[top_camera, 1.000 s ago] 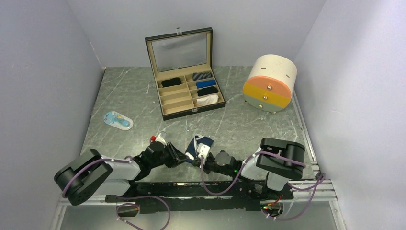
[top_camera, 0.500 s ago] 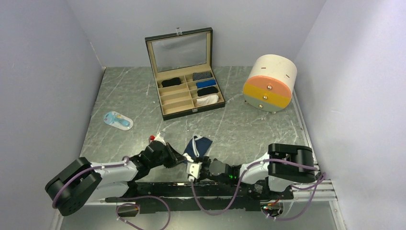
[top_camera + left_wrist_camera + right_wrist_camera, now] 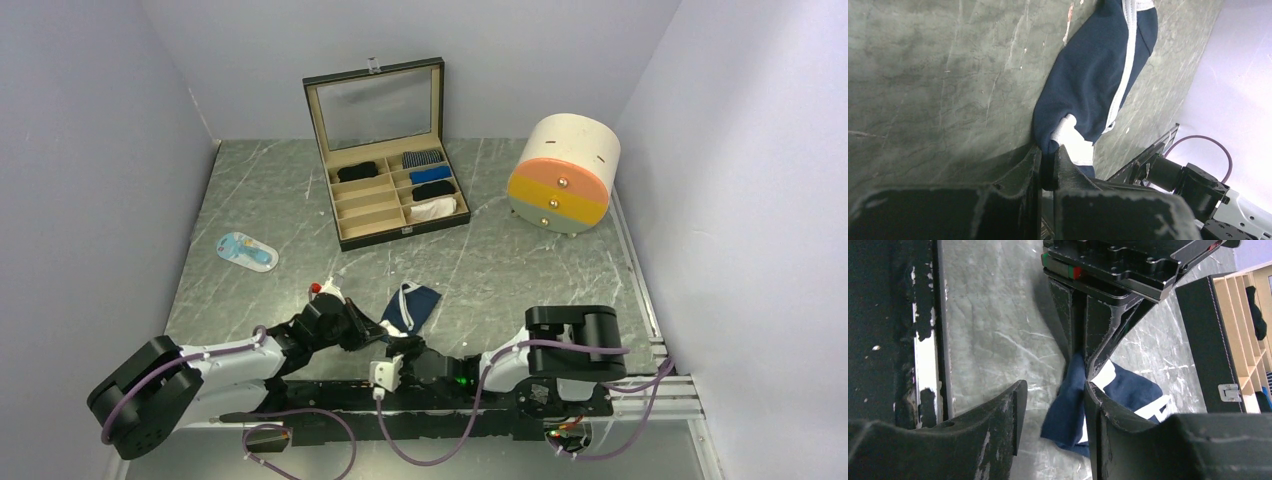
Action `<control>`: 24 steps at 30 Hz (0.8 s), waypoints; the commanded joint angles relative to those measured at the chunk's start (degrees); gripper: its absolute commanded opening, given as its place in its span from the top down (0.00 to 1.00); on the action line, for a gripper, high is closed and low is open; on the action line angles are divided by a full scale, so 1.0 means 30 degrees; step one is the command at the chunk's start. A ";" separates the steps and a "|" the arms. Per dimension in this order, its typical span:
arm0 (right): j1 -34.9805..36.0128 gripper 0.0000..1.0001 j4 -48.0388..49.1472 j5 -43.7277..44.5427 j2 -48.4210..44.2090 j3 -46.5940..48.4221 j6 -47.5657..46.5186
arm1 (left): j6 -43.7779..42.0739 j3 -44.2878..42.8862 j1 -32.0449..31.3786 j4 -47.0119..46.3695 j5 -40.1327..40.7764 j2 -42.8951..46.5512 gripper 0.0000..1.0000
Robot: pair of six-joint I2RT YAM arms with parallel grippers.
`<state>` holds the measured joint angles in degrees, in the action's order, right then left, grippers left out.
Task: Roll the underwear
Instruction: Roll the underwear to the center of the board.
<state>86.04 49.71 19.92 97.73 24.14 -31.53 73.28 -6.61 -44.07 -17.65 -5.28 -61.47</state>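
Navy underwear (image 3: 413,305) lies folded long on the table (image 3: 520,260) in the top view, just ahead of both arms. Left wrist view: the left gripper (image 3: 1048,150) is clamped on the cloth's near end, probably anchoring it so a roll can start. Right wrist view: the right gripper (image 3: 1054,387) has its jaws apart and empty, with the cloth just beyond its tips.

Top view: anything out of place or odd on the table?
Nothing spilled or broken. The navy underwear lies bunched and askew on the table, near the arms, outside the open box, one corner pinched in the left pincer. The right pincer is open, holding nothing.
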 commanded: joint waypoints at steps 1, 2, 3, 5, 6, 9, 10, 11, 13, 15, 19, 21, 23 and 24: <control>0.0155 0.52 0.0762 0.1714 0.1219 0.0600 0.0474 | -0.0238 0.0358 -0.0082 0.3138 0.0938 0.0046 0.95; 0.0175 0.52 0.0848 0.2365 0.1508 0.0662 0.0396 | -0.0246 0.0358 -0.0079 0.3321 0.0954 0.0269 0.95; 0.0203 0.52 0.1009 0.2721 0.1738 0.0578 0.0090 | -0.0227 0.0384 -0.0089 0.3530 0.1003 0.0550 0.95; 0.0379 0.53 0.1773 0.3502 0.2098 0.0382 -0.0505 | -0.0223 0.0387 -0.0111 0.3969 0.1139 0.1000 0.95; 0.0400 0.55 0.1901 0.3812 0.2247 0.0389 -0.0630 | -0.0226 0.0387 -0.0126 0.4230 0.1195 0.1194 0.95; 0.0412 0.71 0.1868 0.4106 0.2296 0.0391 -0.0641 | -0.0146 0.0431 -0.0150 0.4675 0.1261 0.1672 0.95; 0.0405 0.77 0.1668 0.3741 0.2225 0.0431 -0.0563 | -0.0124 0.0473 -0.0146 0.4685 0.1247 0.1791 0.95; 0.0407 0.83 0.1401 0.3431 0.2139 0.0531 -0.0521 | -0.0111 0.0501 -0.0142 0.4686 0.1172 0.1839 0.95; 0.0410 0.95 0.0898 0.2512 0.1882 0.0650 -0.0193 | -0.0057 0.0462 -0.0155 0.4814 0.1132 0.1863 0.95; 0.0397 1.00 0.1192 0.1554 0.1607 0.0425 0.0178 | -0.0014 0.0370 -0.0162 0.5156 0.1177 0.2022 0.95; 0.0069 1.00 0.1813 -0.0825 0.0754 -0.0337 0.1195 | 0.0397 0.0415 -0.0169 0.6589 0.1565 0.3533 0.57; -0.0701 1.00 0.1918 -0.2947 0.0152 -0.0759 0.2681 | 0.0516 0.0301 -0.0178 0.7656 0.1727 0.4786 0.35; -0.1650 1.00 0.2644 -0.5273 -0.0443 -0.1303 0.4843 | 0.0354 -0.0022 -0.0162 0.8728 0.2276 0.5877 0.25; -0.2083 1.00 0.3211 -0.6232 -0.0681 -0.1623 0.5842 | 0.0308 -0.0220 -0.0173 0.9260 0.2593 0.6421 0.23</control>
<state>83.77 55.09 16.08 99.20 22.24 -26.55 75.09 -6.68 -44.47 -3.01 -2.44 -45.91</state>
